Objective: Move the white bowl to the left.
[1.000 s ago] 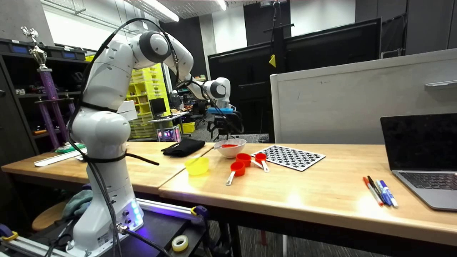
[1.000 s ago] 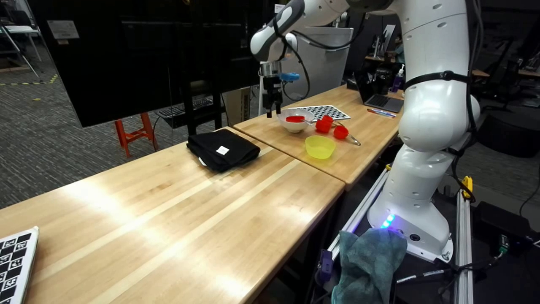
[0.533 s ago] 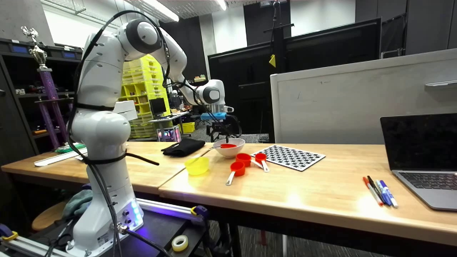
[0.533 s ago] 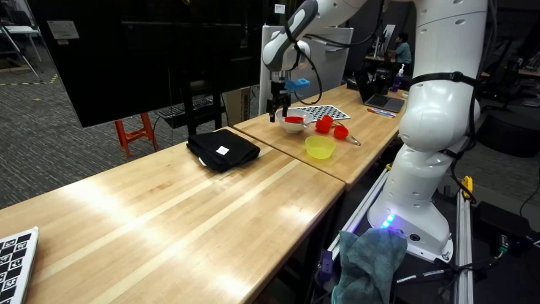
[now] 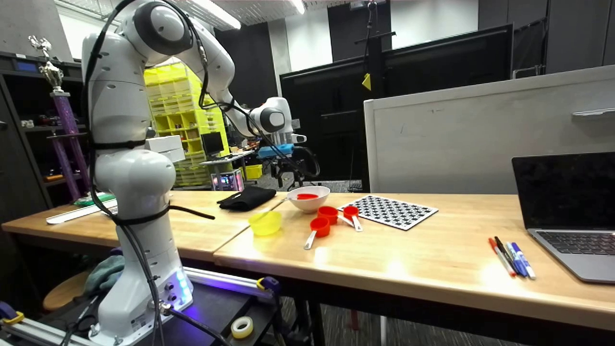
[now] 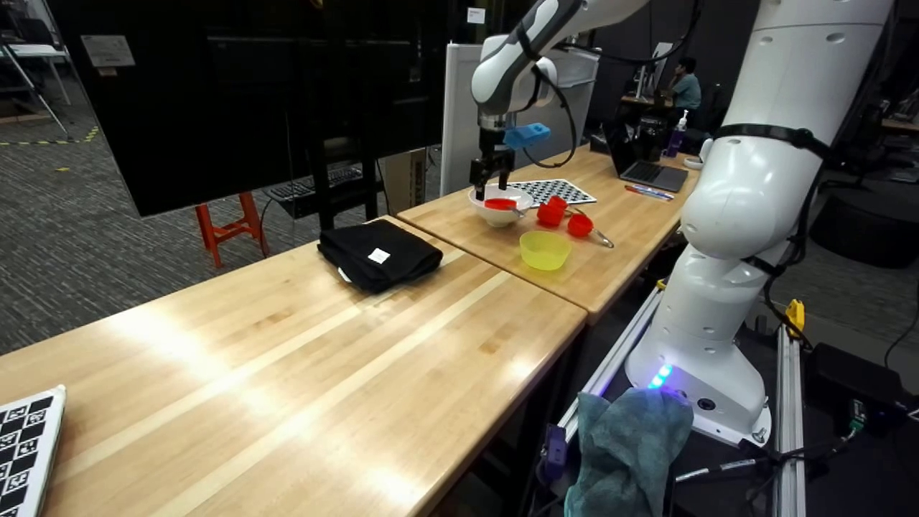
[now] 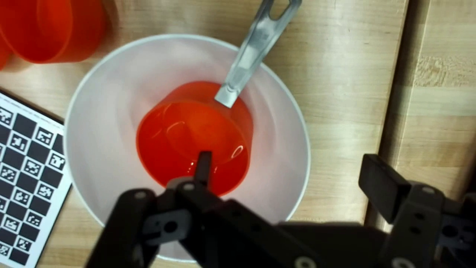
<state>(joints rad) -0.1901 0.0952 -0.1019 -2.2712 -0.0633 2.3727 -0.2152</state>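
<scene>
"Where's the bowl [image 7: 100, 123]?"

"Upright on your table [image 5: 408, 250], with a red cup [image 7: 182, 149] inside whose handle [image 7: 253, 56] juts across the rim."

"And the end effector [image 7: 290, 167]?"

"You have it over the bowl's edge, jaws spread: in the wrist view, one shows over the red cup, the other past the rim. Whether either touches, I can't tell."

"What's around it?"

"Near your bowl, three more red cups [image 5: 320, 227] and a checkered board [image 5: 390, 212]. In an exterior view, the yellow cup [image 5: 265, 224] sits nearer the table's front edge, and the black cloth [image 5: 247, 198] lies on the next table [image 5: 206, 240]. Well apart, you have pens [image 5: 518, 263] just beside a laptop [image 5: 567, 192]."
</scene>
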